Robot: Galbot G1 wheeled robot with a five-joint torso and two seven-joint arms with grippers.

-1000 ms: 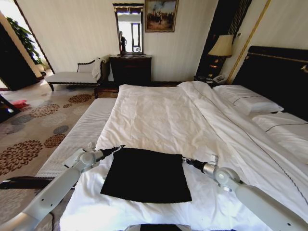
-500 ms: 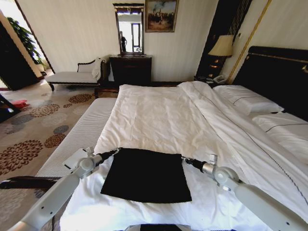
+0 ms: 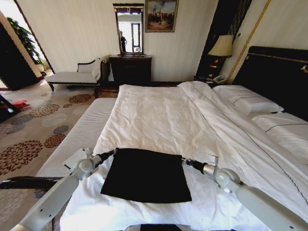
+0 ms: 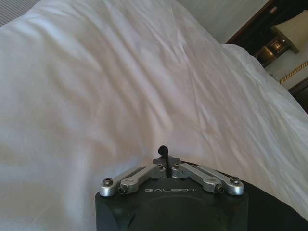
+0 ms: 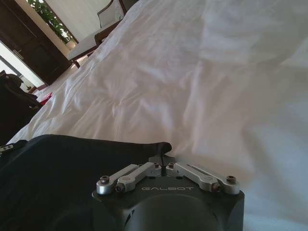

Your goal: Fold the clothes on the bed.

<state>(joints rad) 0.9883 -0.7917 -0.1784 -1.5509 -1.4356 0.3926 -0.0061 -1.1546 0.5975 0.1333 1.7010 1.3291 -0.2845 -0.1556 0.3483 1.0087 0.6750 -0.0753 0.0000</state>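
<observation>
The clothes [image 3: 147, 175], a black T-shirt folded into a flat rectangle, lie near the front of the bed [image 3: 159, 115] on its white duvet. My left gripper [image 3: 114, 151] is shut at the shirt's far left corner. In the left wrist view a small pinch of black shows at the left gripper's [image 4: 163, 151] closed tips, with more black fabric [image 4: 274, 207] beside it. My right gripper [image 3: 184, 160] is shut on the far right corner. In the right wrist view the shirt's edge [image 5: 57, 173] runs straight into the right gripper's [image 5: 162, 153] closed tips.
White pillows [image 3: 248, 101] and a dark headboard [image 3: 279, 72] lie to the right. The bare mattress edge [image 3: 82, 134] and patterned carpet [image 3: 33, 130] are on the left. A chaise bench [image 3: 72, 77], dark dresser [image 3: 130, 70] and lamp [image 3: 222, 46] stand by the far wall.
My left gripper has drawn slightly left and back toward me, and has closed on the shirt's left corner. The right arm and the shirt have stayed put.
</observation>
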